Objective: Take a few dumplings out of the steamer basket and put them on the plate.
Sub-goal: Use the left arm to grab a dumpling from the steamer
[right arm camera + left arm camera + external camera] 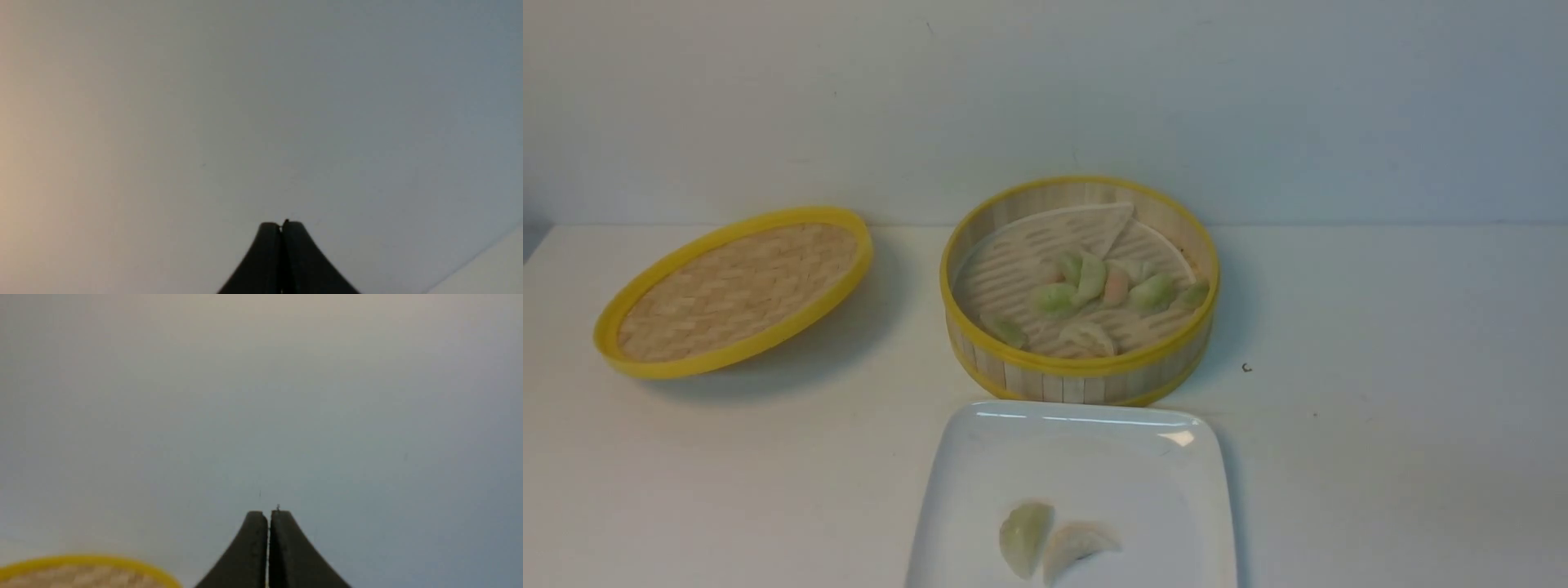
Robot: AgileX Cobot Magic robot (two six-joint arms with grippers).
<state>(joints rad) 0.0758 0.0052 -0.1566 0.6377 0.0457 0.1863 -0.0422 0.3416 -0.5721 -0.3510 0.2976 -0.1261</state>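
Both pairs of jaws are pressed together with nothing between them, each facing blank grey wall in its wrist view (neither arm shows in the front view). Two pale crescent dumplings lie touching at lower centre on the glossy white square plate. More dumplings cluster in the round bamboo steamer basket, just above the plate. The woven yellow-rimmed lid lies at the left on the white table. This looks like a pause between picks. Next, one pair of jaws must part, reach the lid at the left and close on it.

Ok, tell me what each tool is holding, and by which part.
Nothing is held. The left tool and right tool are both shut empty, and two dumplings lie loose on the plate.
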